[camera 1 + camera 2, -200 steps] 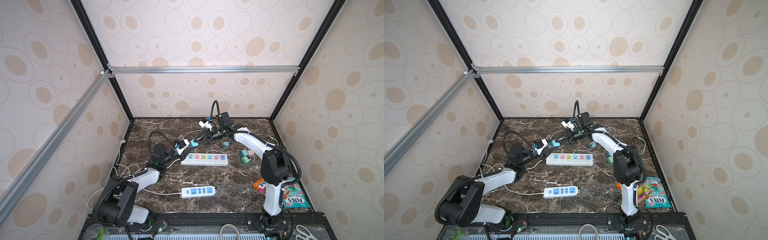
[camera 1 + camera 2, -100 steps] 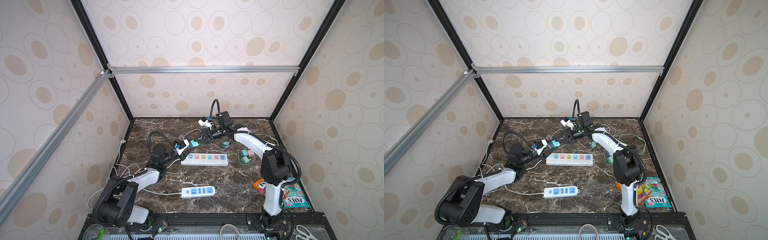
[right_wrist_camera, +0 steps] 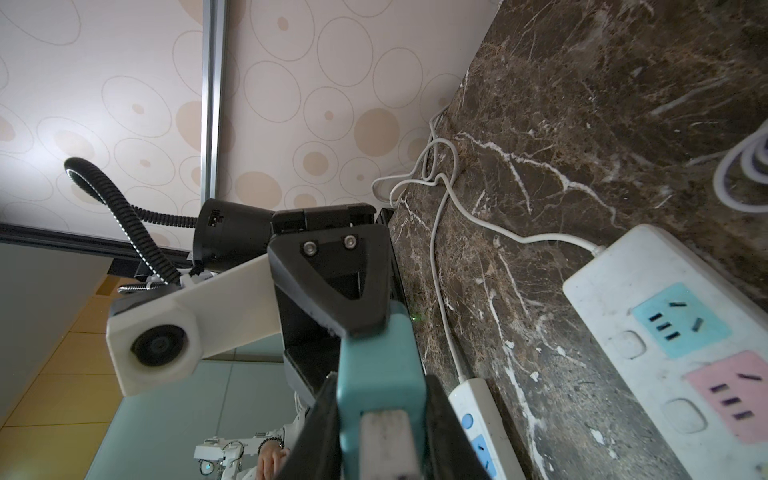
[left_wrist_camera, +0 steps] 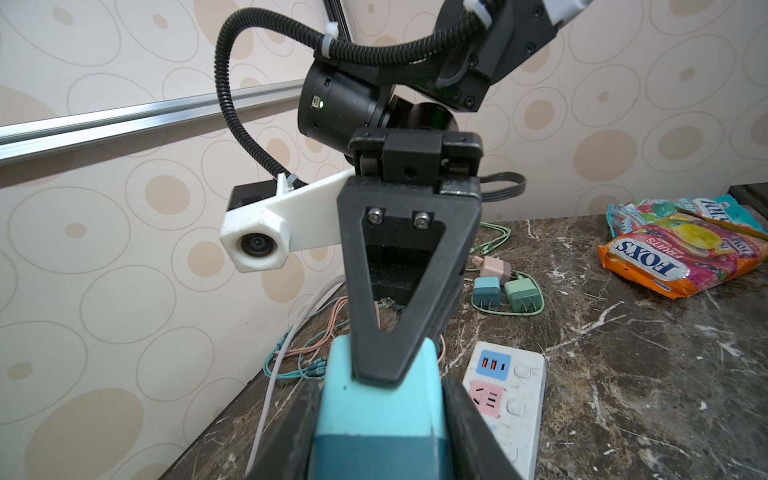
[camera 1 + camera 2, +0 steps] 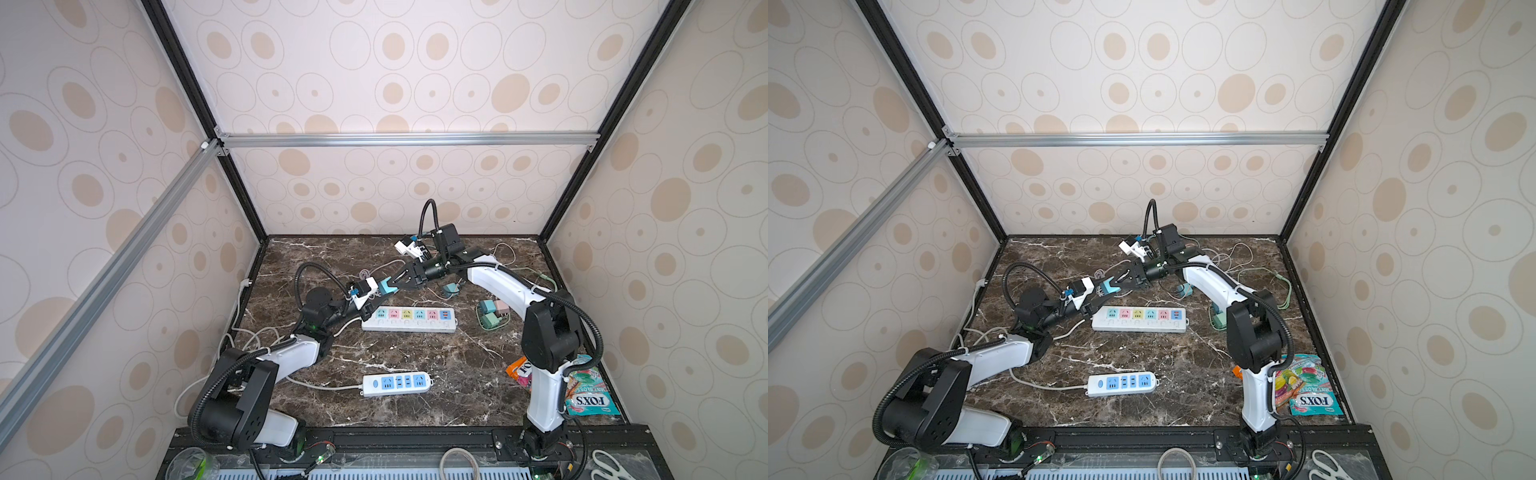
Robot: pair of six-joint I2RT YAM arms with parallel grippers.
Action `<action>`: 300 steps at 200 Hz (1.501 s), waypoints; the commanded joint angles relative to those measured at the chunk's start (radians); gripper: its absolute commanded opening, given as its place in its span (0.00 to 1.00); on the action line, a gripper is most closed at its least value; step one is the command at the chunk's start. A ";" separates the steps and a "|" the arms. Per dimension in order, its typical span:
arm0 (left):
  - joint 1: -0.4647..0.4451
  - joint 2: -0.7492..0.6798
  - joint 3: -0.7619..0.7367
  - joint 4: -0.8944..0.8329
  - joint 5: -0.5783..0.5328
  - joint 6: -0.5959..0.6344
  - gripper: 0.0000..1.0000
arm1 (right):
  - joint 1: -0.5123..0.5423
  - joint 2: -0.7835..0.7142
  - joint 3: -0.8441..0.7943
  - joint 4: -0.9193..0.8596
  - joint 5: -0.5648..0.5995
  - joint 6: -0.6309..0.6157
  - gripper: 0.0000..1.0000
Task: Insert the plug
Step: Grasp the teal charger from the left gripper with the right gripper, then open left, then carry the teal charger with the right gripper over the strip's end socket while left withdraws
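The right gripper (image 5: 400, 282) now has its jaws closer together than a second ago. Then they stood wider around the free end of the teal plug (image 5: 388, 288). Now, in the right wrist view, both black fingers (image 3: 442, 419) lie flat against the plug's (image 3: 374, 357) sides with no gap showing, so this gripper is clamped on it. Any shift of the arm itself is too small to tell in the top views.
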 commanded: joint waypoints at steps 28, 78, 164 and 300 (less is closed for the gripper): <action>-0.004 -0.007 -0.058 0.095 -0.306 -0.121 0.81 | 0.013 -0.011 0.070 -0.112 0.342 -0.206 0.06; -0.002 -0.100 -0.169 0.035 -0.773 -0.380 0.98 | 0.066 0.165 0.266 -0.303 0.586 -0.647 0.06; -0.002 -0.188 -0.027 -0.659 -1.210 -0.648 0.98 | 0.192 0.341 0.483 -0.602 0.800 -1.143 0.05; 0.000 -0.145 -0.015 -0.747 -1.220 -0.685 0.98 | 0.252 0.416 0.537 -0.621 0.924 -1.208 0.05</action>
